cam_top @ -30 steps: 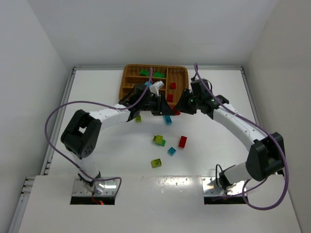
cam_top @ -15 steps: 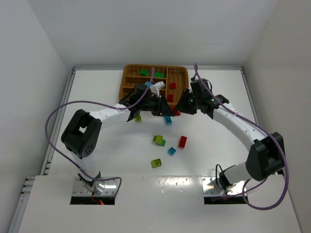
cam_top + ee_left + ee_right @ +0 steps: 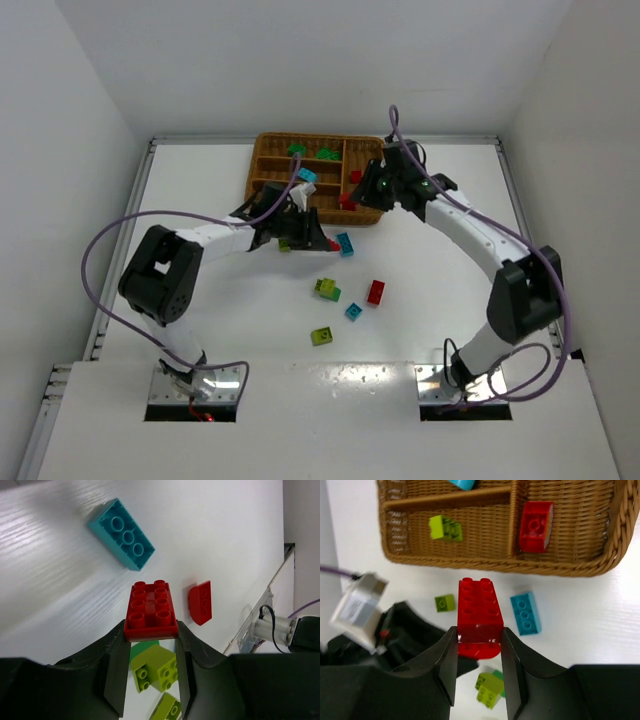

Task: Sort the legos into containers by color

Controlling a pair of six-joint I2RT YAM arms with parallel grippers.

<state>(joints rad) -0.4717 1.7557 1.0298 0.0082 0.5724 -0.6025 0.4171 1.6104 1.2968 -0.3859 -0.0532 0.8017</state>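
My left gripper (image 3: 326,243) is shut on a red lego (image 3: 151,611) just above the table, in front of the wicker tray (image 3: 320,137). In the left wrist view the gripper (image 3: 151,627) has a cyan lego (image 3: 121,533), a second red lego (image 3: 201,602) and a yellow-green lego (image 3: 156,667) below it. My right gripper (image 3: 352,200) is shut on another red lego (image 3: 479,612) at the tray's near edge (image 3: 560,565). In the right wrist view the gripper (image 3: 479,632) looks down at a red lego (image 3: 536,526) and a yellow-green one (image 3: 445,528) lying in the tray.
Loose on the table are a cyan lego (image 3: 345,243), a red one (image 3: 376,292), a yellow-green and green clump (image 3: 326,289), a small cyan one (image 3: 353,311) and yellow-green ones (image 3: 321,336) (image 3: 284,243). Green legos (image 3: 326,154) lie in the tray's far section.
The two grippers were close together at the tray's near edge. They have drawn apart, each with a red lego: the right toward the tray, the left back over the table.
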